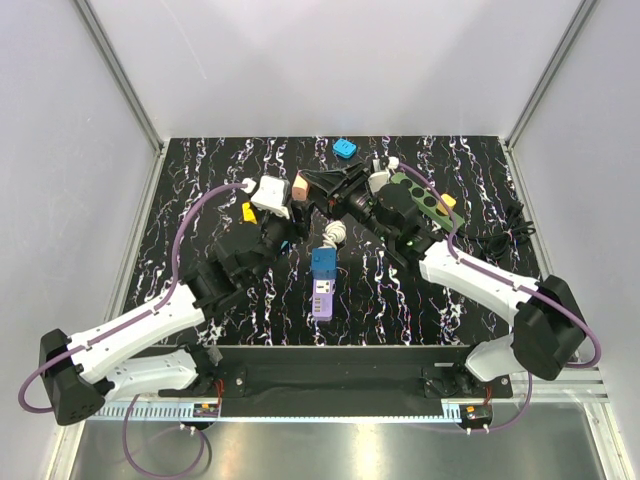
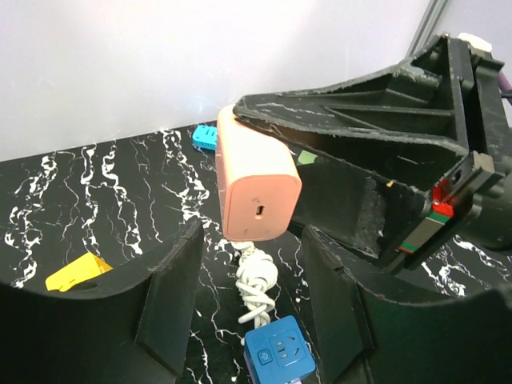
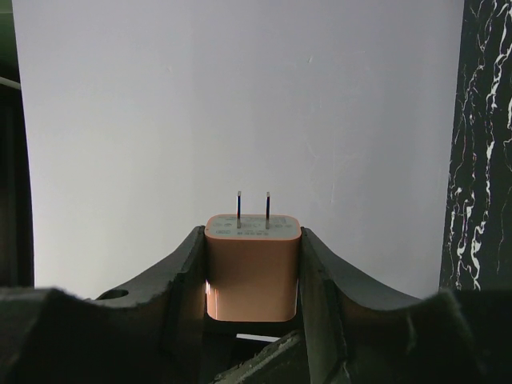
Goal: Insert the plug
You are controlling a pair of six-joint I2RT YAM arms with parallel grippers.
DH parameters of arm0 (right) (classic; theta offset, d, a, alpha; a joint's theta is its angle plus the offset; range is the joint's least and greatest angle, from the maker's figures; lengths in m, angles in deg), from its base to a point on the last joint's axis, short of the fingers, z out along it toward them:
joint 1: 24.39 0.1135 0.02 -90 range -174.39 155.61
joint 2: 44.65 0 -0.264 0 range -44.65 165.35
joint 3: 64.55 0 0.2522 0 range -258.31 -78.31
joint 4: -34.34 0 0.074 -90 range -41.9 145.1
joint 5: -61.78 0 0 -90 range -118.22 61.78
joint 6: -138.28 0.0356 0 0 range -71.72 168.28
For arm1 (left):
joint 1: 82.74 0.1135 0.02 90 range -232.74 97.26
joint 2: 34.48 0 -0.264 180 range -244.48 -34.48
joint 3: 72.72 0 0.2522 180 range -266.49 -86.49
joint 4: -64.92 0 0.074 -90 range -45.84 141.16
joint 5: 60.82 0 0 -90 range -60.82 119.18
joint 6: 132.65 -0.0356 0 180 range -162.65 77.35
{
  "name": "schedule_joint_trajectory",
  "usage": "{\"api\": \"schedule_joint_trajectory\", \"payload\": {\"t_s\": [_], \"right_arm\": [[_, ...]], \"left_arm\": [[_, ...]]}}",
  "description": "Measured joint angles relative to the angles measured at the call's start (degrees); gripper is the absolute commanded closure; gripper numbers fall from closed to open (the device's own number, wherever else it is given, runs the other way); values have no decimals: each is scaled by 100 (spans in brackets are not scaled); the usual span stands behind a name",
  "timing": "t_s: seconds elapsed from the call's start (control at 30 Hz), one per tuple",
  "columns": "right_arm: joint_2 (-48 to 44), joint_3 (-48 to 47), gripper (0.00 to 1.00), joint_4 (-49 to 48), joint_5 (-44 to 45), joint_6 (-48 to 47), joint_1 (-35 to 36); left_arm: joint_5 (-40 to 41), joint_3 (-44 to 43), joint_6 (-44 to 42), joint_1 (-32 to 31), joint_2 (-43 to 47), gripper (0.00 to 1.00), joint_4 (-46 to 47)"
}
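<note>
My right gripper [image 3: 253, 237] is shut on the orange plug [image 3: 253, 276]. Its two prongs [image 3: 253, 204] point away from the wrist towards the white wall. In the top view the plug [image 1: 298, 187] hangs above the table at the tip of the right gripper [image 1: 318, 184]. My left gripper [image 2: 252, 300] is open. Its fingers [image 2: 168, 296] stand apart just below the plug [image 2: 258, 180], with nothing between them. Farther down lies the blue socket cube [image 2: 278, 352], joined to a knotted white cable [image 2: 256, 284]. The socket [image 1: 324, 261] sits on a purple power strip [image 1: 321, 298] at mid-table.
A green holder [image 1: 425, 200] and black cables [image 1: 500, 228] lie at the back right. A small blue block [image 1: 345, 148] sits near the back edge. A yellow piece [image 2: 76, 272] lies left of the left gripper. White walls close in the black marbled table [image 1: 400, 300].
</note>
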Motion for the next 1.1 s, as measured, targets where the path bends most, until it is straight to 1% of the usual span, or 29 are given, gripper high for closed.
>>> {"api": "schedule_joint_trajectory", "payload": {"t_s": [0.2, 0.33, 0.5, 0.97, 1.0, 1.1], "right_arm": [[-37, 133, 100, -122, 140, 22, 59], [-37, 166, 100, -146, 129, 28, 98], [-37, 181, 100, -153, 79, 35, 240], [-13, 219, 100, -326, 76, 122, 247], [-7, 227, 100, -356, 76, 129, 247], [39, 236, 100, -442, 68, 146, 262]], "left_arm": [[68, 0, -98, -9, 15, 44, 76], [63, 0, -140, -13, 22, 39, 177], [61, 26, -149, -13, 142, 39, 345], [66, 85, -214, -13, 234, 45, 485], [66, 85, -221, -13, 234, 48, 483], [66, 85, -256, -13, 227, 52, 487]]}}
